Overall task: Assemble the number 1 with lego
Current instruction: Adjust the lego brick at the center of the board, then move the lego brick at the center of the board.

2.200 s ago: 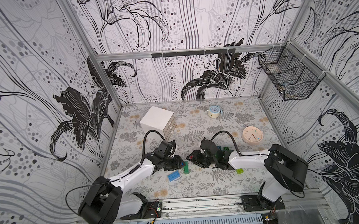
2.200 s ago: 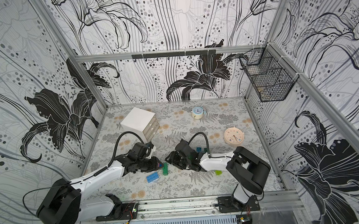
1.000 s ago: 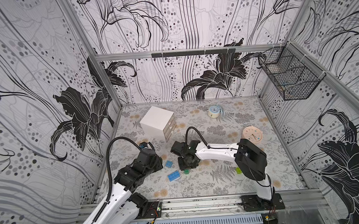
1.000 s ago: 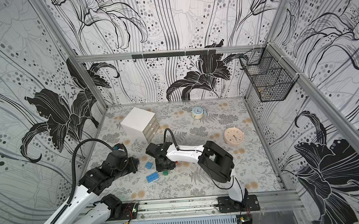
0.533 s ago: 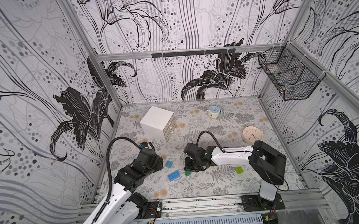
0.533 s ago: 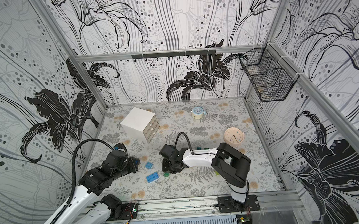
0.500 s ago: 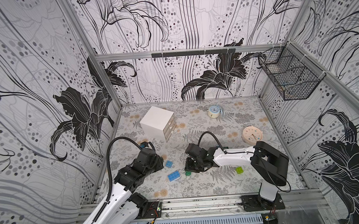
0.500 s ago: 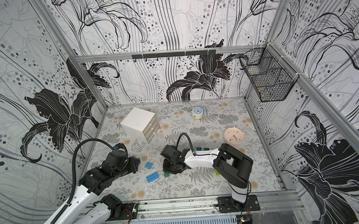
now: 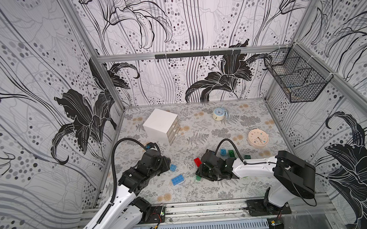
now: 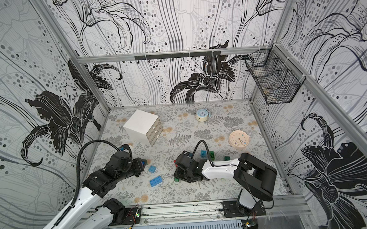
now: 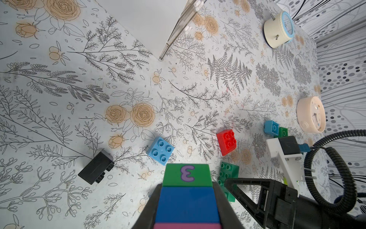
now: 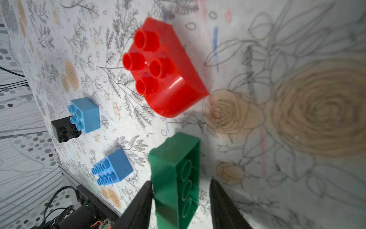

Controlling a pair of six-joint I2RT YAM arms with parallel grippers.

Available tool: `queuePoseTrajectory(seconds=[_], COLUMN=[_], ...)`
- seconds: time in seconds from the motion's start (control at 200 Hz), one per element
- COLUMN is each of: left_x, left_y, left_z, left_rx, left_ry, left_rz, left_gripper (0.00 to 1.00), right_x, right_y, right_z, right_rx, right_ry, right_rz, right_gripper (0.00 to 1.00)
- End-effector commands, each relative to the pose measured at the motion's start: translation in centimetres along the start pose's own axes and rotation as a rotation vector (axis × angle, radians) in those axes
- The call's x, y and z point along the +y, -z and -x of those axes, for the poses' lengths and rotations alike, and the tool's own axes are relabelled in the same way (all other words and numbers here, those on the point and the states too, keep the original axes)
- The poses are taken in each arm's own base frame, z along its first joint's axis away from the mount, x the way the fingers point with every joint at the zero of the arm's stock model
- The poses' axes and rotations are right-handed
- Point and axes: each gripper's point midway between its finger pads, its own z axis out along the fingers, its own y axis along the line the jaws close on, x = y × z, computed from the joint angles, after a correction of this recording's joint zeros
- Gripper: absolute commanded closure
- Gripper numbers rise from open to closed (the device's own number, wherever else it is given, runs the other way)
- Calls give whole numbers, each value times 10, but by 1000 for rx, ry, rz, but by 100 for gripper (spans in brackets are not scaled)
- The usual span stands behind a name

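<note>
Lego stack (image 11: 187,200) (green numbered brick, then blue, then pink) sits clamped in the left gripper (image 11: 187,185). The right gripper (image 12: 180,182) stands parted astride a dark green brick (image 12: 176,174) on the mat (image 12: 277,59). In a top view, the red brick (image 9: 197,161) lies at its 12 o'clock.

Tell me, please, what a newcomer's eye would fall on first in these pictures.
The left gripper clamps a green, blue and pink brick stack, the green one marked 3. The right gripper stands open astride a dark green brick lying on its side, with a red brick close by on the flowered table.
</note>
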Motion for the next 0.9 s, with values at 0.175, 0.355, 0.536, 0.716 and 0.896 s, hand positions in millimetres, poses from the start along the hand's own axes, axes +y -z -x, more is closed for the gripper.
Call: queuePoseTrajectory(seconds=[0.175,0.355,0.536,0.716,0.896], left_x=[-22,-26,-26,-34,-34], left_y=[-10,-12,-25,-24,-22], left_z=[-14,-26,-26,-18,-15], left_rx=[114,184,187,143,128], left_ry=[-149,-278,-228,-194,-188], left_rz=[-98,-110,-95,-111,-111], left_gripper=[77,77,78,79,79], right_x=[-25,-24,-11,8,-5], right_y=[15,53,46,34,22], right_z=[3,22,15,6,4], right_rx=[-10,-57,48,114,139], right_ry=[110,178,238,309,317], right_rz=[-122,-154,-200,-261,-354], right_gripper=[43,37,41,45,56])
